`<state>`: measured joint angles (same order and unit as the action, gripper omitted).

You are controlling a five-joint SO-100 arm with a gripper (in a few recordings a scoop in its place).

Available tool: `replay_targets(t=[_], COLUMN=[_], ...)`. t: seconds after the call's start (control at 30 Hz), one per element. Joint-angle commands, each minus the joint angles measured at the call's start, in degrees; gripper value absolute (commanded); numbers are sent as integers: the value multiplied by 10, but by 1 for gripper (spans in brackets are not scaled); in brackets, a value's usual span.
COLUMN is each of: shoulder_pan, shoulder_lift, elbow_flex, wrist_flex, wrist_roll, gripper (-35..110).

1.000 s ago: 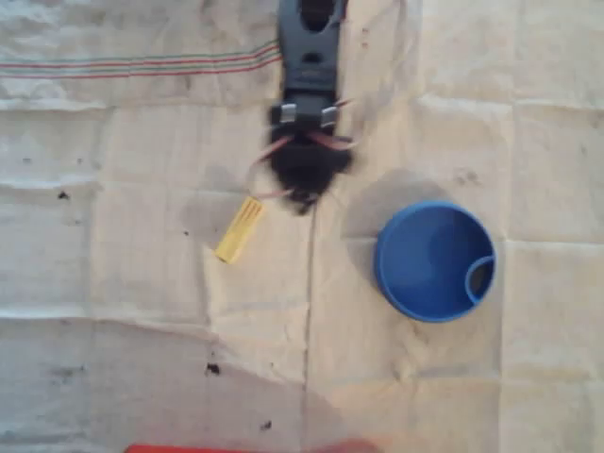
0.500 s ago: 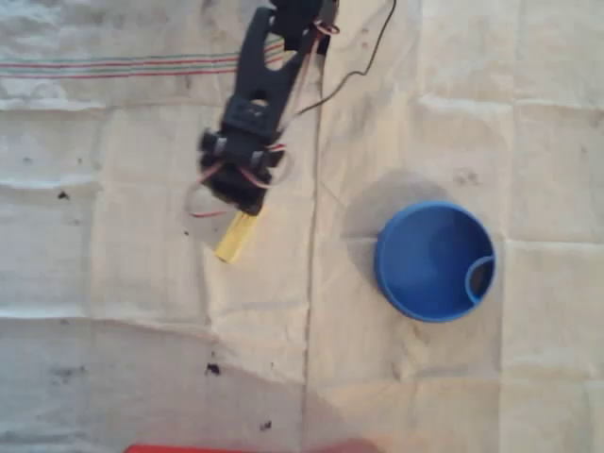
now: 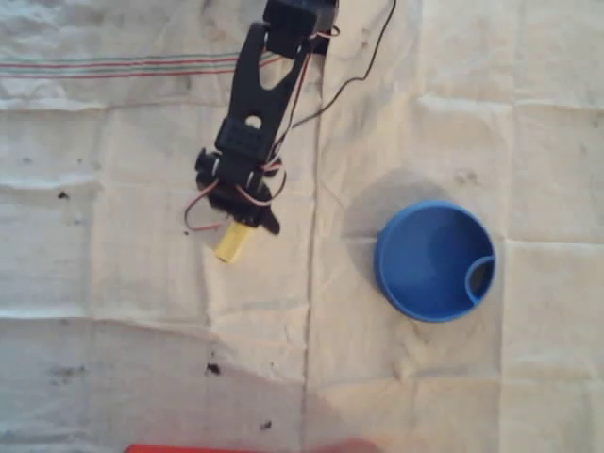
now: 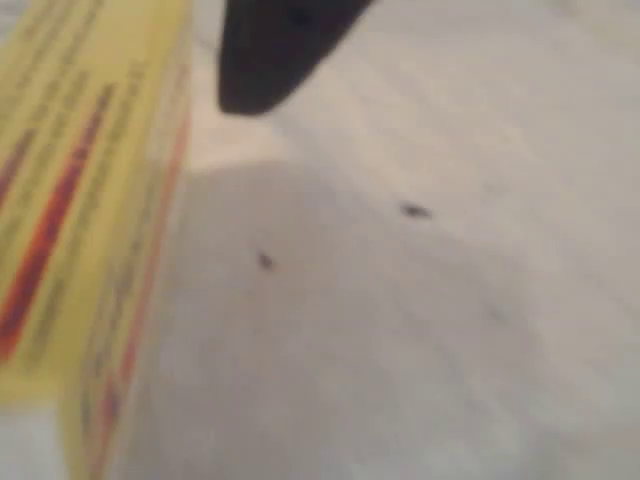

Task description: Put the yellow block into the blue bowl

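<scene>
The yellow block [image 3: 229, 246] lies slanted on the cloth, its upper end hidden under my gripper [image 3: 243, 225]. The black arm reaches down from the top edge and ends right over the block. In the wrist view the yellow block [image 4: 80, 230] looms large and blurred at the left, with red lines on it, resting on the cloth. One black fingertip [image 4: 280, 50] stands just to its right, a little apart from it. The jaws look open, with the block beside that finger. The blue bowl [image 3: 434, 261] sits well to the right, with nothing in it.
A creased off-white cloth [image 3: 142, 359] covers the table, with a striped band [image 3: 113, 67] at the top left and small dark specks. A black cable [image 3: 363, 61] trails from the arm. A red object [image 3: 245, 448] peeks in at the bottom edge.
The arm has swung from the middle to the left and come down over the yellow block's upper end. Block and bowl have not moved.
</scene>
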<state>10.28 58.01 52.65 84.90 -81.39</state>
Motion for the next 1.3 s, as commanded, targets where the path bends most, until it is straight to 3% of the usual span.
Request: replay_targets(t=[0.0,0.5,0.83,1.27], shoulder_pan=[-4,-11,-11,-23], shoulder_lift=[6,-76,-78,69], elbow_flex=[-42,-44,-45,-46], wrist_flex=[-25,-94,-116,-75], wrist_roll=[-6,-5,-2,2], gripper=[34,31,-2,0])
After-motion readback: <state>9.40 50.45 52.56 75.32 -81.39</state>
